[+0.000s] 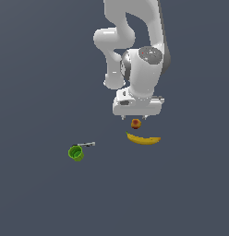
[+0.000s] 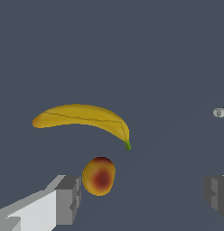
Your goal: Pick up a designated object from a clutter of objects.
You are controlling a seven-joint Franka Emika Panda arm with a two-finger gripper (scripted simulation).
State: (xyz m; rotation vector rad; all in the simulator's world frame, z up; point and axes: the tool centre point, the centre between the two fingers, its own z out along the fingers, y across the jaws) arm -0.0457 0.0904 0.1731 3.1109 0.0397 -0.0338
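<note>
We've got the gripper [image 2: 143, 196] spread wide over the peach [image 2: 99, 175], off-centre near 1 finger, banana [image 2: 84, 118] just beside it.

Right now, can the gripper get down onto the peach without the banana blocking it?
Probably yes. The gripper is open above the peach, which sits close to one finger, off-centre. The banana lies apart, beyond the peach, outside the fingers' span.

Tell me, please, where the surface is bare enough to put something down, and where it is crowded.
Bare: the wide stretch between the green cup with its grey utensil and the banana, and everything below both in the exterior view. Crowded: beneath the gripper, where the peach-like fruit lies close to the banana, beside one of the fingers.
</note>
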